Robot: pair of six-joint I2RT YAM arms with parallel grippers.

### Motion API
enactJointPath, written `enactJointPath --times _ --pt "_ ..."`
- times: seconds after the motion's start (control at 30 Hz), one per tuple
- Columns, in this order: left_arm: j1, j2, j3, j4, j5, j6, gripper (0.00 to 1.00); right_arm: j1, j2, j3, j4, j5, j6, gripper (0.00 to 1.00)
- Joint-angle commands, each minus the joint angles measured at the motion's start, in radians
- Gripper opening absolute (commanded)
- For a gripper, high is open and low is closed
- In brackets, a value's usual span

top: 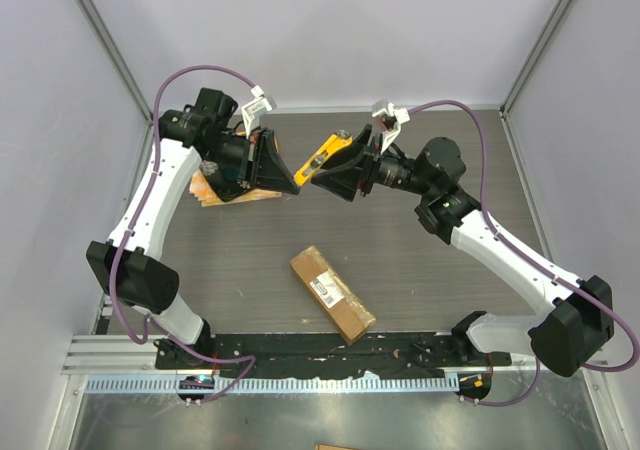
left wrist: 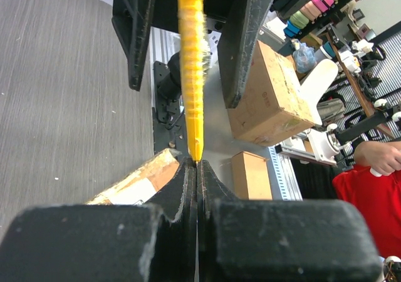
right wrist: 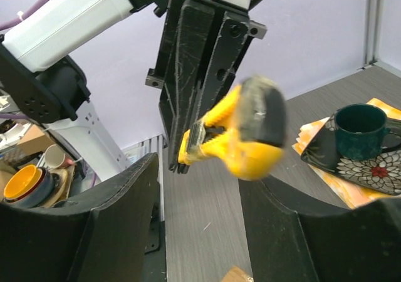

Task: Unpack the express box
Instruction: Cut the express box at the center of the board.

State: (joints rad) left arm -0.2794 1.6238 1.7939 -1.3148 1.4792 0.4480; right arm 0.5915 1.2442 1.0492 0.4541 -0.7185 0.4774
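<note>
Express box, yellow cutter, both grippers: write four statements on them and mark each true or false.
1. The express box lies flat on the table, and neither gripper touches it. True.
2. The left gripper is shut on one end of the yellow cutter. True.
3. The right gripper is clamped tight on the cutter. False: its fingers stand well apart, with the cutter between them.
4. The dark cup stands on the box. False: it stands on a patterned dish.
</note>
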Motion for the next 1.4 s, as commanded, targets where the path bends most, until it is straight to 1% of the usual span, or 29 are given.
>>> enactJointPath --times 0.0,0.07,0.17,0.27,0.4,0.5,0.73,1.0,1.03,1.13,1.17,1.23,1.27,1.37 --pt "-0.003 -0.027 -0.001 0.019 0.187 -0.012 0.0 -0.001 -0.011 0.044 0.067 -0.074 0.033 0.59" --pt "-0.003 -0.028 -0.005 0.019 0.185 -0.005 0.0 -0.001 -0.012 0.048 0.064 -0.059 0.032 0.59" --pt "-0.003 -0.035 -0.011 0.025 0.178 -0.005 0.0 -0.001 -0.003 0.066 0.049 -0.055 0.029 0.55" --pt "-0.004 -0.042 -0.024 0.032 0.153 -0.003 0.0 -0.001 0.021 0.077 0.072 -0.065 0.058 0.51" --pt "-0.004 -0.05 -0.044 0.049 0.138 -0.006 0.0 -0.001 0.054 0.094 0.098 -0.084 0.084 0.42" --pt "-0.004 -0.051 -0.047 0.052 0.132 -0.005 0.0 -0.002 0.07 0.103 0.1 -0.093 0.098 0.38" --pt "-0.014 -0.054 -0.057 0.063 0.116 -0.005 0.0 0.001 0.081 0.113 0.069 -0.101 0.087 0.36" --pt "-0.037 -0.062 -0.062 0.072 0.067 -0.006 0.0 0.004 0.087 0.12 0.049 -0.114 0.086 0.36" --pt "-0.038 -0.062 -0.064 0.074 0.061 -0.005 0.0 0.005 0.089 0.126 0.038 -0.116 0.076 0.34" --pt "-0.04 -0.064 -0.059 0.077 0.053 -0.008 0.0 0.01 0.092 0.13 -0.009 -0.116 0.052 0.24" --pt "-0.038 -0.064 -0.057 0.075 0.044 -0.008 0.0 0.01 0.092 0.13 -0.029 -0.116 0.043 0.17" --pt "-0.038 -0.065 -0.057 0.078 0.036 -0.009 0.0 0.008 0.086 0.126 -0.052 -0.111 0.027 0.09" --pt "-0.04 -0.068 -0.06 0.08 0.03 -0.009 0.0 0.01 0.083 0.127 -0.081 -0.107 0.009 0.01" --pt "-0.038 -0.071 -0.06 0.088 0.018 -0.015 0.0 0.01 0.066 0.12 -0.117 -0.087 -0.014 0.01"
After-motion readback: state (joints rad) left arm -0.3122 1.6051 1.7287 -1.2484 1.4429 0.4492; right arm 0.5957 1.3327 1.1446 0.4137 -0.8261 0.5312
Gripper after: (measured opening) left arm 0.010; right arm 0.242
